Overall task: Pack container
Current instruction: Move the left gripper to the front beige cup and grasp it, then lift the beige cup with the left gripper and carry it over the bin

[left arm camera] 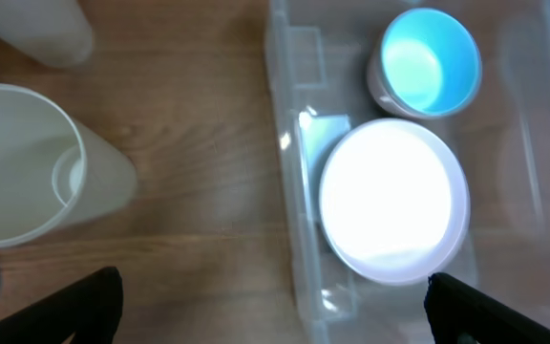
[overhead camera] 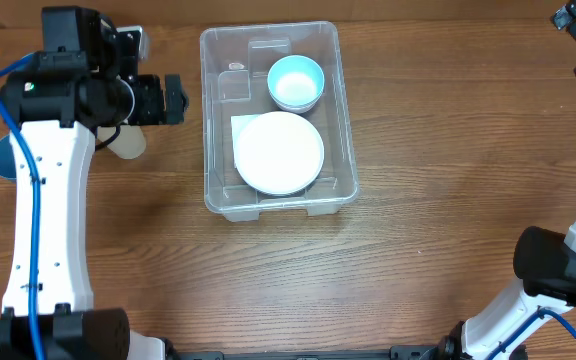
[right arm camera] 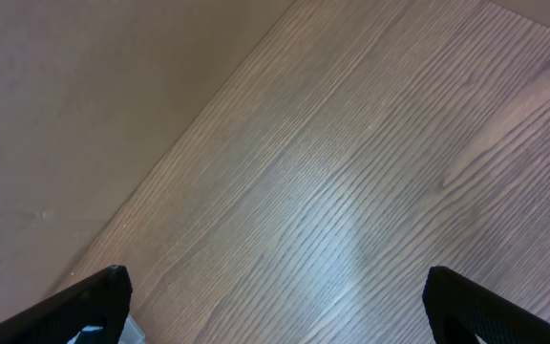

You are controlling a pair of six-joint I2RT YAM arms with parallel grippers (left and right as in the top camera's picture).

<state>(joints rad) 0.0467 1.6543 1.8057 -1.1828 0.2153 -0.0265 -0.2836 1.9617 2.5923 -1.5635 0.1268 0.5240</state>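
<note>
Here, the left gripper [left arm camera: 275, 320] is hovering, fingers spread wide, just left of the container [overhead camera: 340, 120]. The clear bin is sitting mid-table [overhead camera: 438, 250], holding a white plate [overhead camera: 278, 152], with a blue bowl [overhead camera: 296, 82] just beyond it towards the far wall. A white cup [left arm camera: 27, 162] is resting on the wood beside the left arm. The right gripper [right arm camera: 275, 311] is hanging wide open above the table's far right corner.

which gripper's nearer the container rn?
Left. The left gripper hangs open just outside the container's left wall. The right gripper is well away, off toward the far right corner of the table, with only wood and wall in its view.
</note>
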